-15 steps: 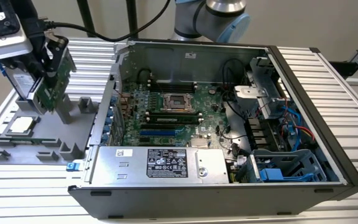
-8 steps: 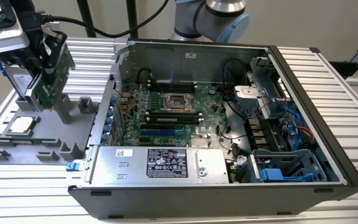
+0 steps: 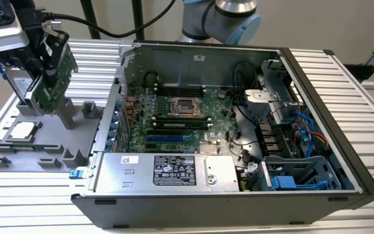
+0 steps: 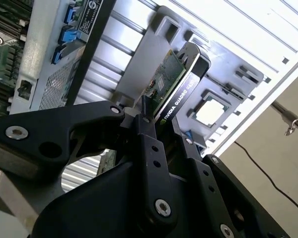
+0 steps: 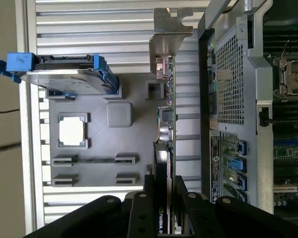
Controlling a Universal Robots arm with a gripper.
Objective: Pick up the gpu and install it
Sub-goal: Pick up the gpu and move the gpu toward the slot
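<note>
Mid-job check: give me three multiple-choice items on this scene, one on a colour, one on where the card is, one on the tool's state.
1. The frame of the hard drive is: A) red B) yellow C) blue
2. The card is: A) over the grey tray, outside the case B) inside the case C) flat on the hard drive
3. The tool is: A) open beside the card B) shut on the card C) shut on the hard drive

1 C: blue clips flank the drive.
2 A: it stands upright at the exterior view's left.
3 B: its fingers clamp the card's faces in both wrist views.
</note>
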